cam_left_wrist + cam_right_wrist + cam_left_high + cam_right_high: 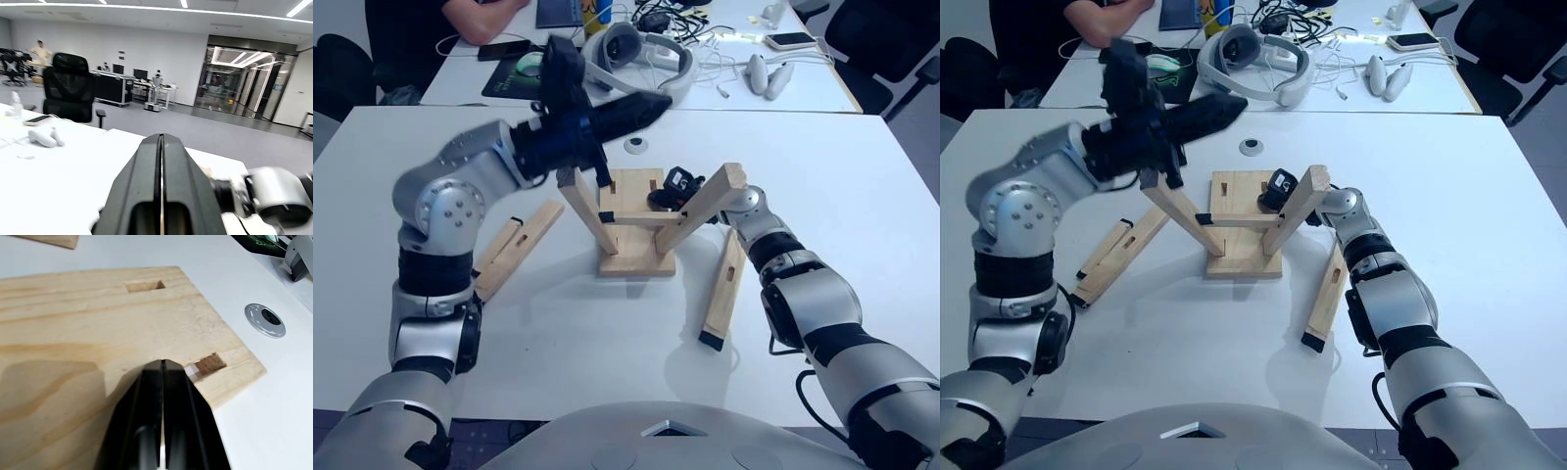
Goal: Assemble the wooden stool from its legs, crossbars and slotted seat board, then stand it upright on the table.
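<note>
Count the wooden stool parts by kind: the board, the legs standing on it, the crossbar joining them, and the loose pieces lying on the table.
Board: 1
Standing legs: 2
Crossbar: 1
Loose pieces: 3, two on the left and one on the right
Total: 7

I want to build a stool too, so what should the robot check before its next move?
1. Seat board flat on table: ok.
2. Crossbar joins two raised legs: ok.
3. Raised legs seated in slots: cannot tell.
4. Loose legs fitted: not ok, both lie on the table.
5. Left hand empty: ok, shut.
6. Right hand empty: ok, shut over seat board.
</note>
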